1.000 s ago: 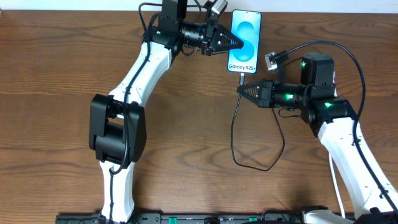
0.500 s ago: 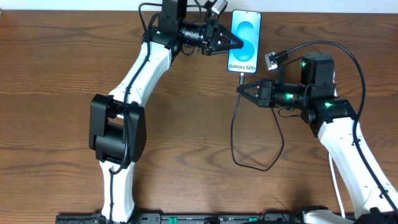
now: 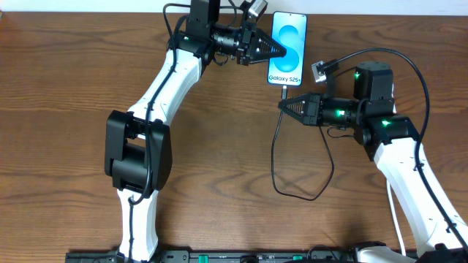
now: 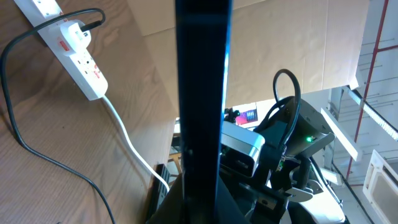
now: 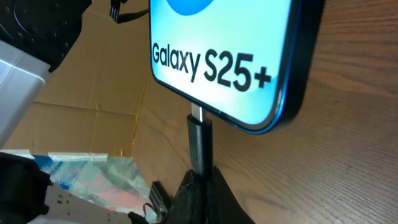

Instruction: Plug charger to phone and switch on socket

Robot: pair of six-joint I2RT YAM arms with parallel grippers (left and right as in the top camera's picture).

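The phone (image 3: 289, 40) is held in the air above the table, screen toward the overhead camera, reading "Galaxy S25+". My left gripper (image 3: 282, 50) is shut on its left side; in the left wrist view the phone (image 4: 202, 81) is a dark bar between my fingers (image 4: 202, 202). My right gripper (image 3: 282, 105) is shut on the charger's black connector (image 5: 200, 140), just below the phone (image 5: 224, 56). The connector's metal tip meets the phone's bottom edge, and a short bit of metal shows. The charger cable (image 3: 275, 164) loops down the table. The socket (image 4: 69, 38) shows only in the left wrist view, with a white plug in it.
The strip's white lead (image 4: 127, 146) runs off toward the table edge. The black cable (image 4: 15, 124) curves over the wood beside the strip. The right arm (image 3: 402, 157) stands right of the cable loop. Cardboard panels stand behind the table.
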